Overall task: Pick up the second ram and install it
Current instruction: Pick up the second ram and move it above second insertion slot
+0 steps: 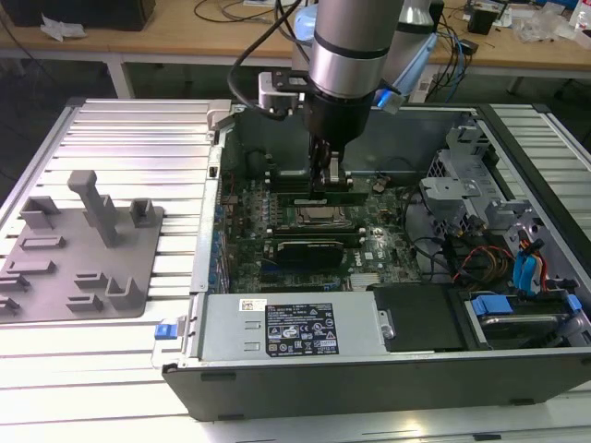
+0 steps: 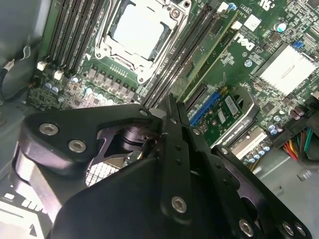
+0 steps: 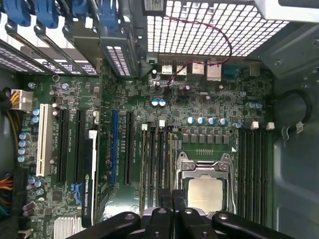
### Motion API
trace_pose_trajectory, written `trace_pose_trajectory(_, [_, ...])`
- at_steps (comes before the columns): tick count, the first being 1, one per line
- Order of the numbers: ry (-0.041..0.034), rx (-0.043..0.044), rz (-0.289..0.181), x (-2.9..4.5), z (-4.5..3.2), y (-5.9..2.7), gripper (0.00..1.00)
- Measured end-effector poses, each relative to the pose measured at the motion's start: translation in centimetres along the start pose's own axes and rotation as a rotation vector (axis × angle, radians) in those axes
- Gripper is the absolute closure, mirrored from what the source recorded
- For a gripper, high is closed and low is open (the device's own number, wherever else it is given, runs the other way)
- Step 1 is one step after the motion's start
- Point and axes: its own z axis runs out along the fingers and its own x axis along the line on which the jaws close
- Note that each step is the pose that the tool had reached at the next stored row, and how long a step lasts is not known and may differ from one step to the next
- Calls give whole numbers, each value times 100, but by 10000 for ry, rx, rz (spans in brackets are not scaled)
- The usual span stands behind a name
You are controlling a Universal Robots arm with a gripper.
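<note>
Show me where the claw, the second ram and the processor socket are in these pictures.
the claw [image 1: 330, 186], exterior view, between its fingertips.
the second ram [image 1: 294, 197], exterior view, on its green board beside the claw.
the processor socket [image 3: 205, 191], first wrist view, on its silver middle.

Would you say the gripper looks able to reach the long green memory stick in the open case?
Yes: the gripper already holds the long green memory stick between its fingers, in the lidless grey case.

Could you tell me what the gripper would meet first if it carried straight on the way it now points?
Most likely the memory slots beside the processor socket, just beyond the gripper; depth is unclear.
</note>
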Motion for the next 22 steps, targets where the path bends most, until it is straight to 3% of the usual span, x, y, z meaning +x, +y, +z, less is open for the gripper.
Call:
trace_pose_trajectory(5, [9,3,13,2,71,20,91])
trace_pose_trajectory(8, [30,3,16,2,75,20,91])
trace_pose_trajectory(9, [119,1,23,2,78,20,91])
trace_pose_trajectory(12, [219,-3,27,2,89,19,91])
trace_pose_trajectory(15, [211,18,28,3,124,20,91])
trace_pose_trajectory(19, [219,160,24,5,156,31,91])
trace_pose_trajectory(22, [222,170,135,5,161,31,91])
